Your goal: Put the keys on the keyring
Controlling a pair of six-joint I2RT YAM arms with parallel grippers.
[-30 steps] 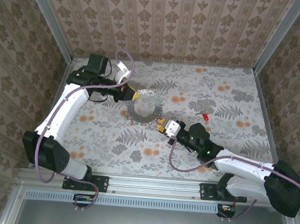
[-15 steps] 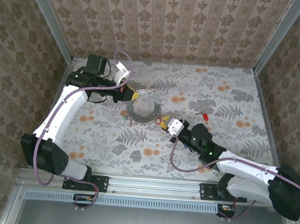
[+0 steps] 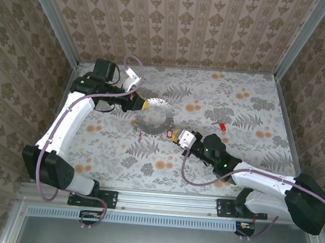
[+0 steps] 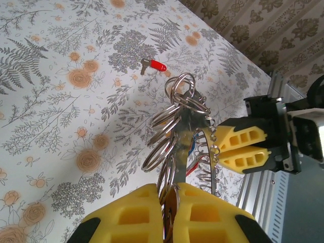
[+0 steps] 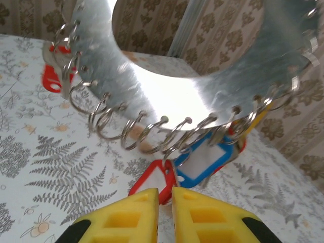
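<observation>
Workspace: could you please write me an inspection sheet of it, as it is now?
Surface: floral table.
Job's things: keyring, a metal disc edged with split rings, held tilted; a red tag and a blue tag hang from it; one loose key, red-tagged, lies on the table, apart.
Clutter: nothing seen.
Grippers: left gripper clamped on the keyring's edge; right gripper nearly shut at the red tag, grip unclear.
Cables: purple cable loops beside the right arm, clear of the keyring.
Surroundings: patterned walls, metal rail at the near edge.
</observation>
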